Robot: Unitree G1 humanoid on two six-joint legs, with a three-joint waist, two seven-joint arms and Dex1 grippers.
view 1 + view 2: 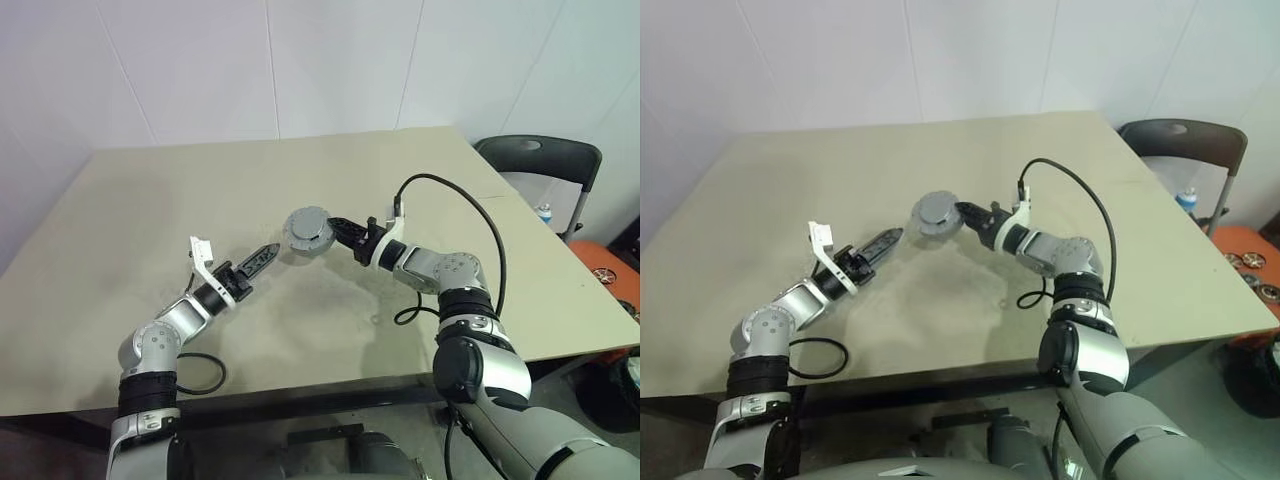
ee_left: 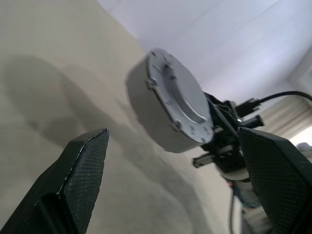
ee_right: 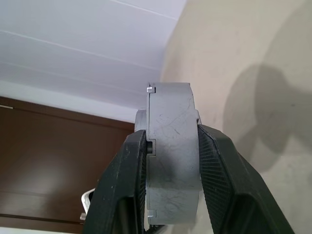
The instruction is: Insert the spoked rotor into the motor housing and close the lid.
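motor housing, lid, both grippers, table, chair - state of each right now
motor housing: lifted clear of the table, clamped on edge by the right gripper
lid: shut on the housing
right gripper: shut on the housing
left gripper: open, holding nothing, beside the housing
table: bare top
chair: unoccupied

With the lid [image 2: 178, 100] shut on the motor housing [image 3: 173, 156], nothing inside can be seen, and a chair [image 1: 548, 165] at upper right is partly hidden by the table.

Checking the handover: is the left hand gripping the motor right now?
No, the left hand is open and apart from the motor, which the right hand clamps.
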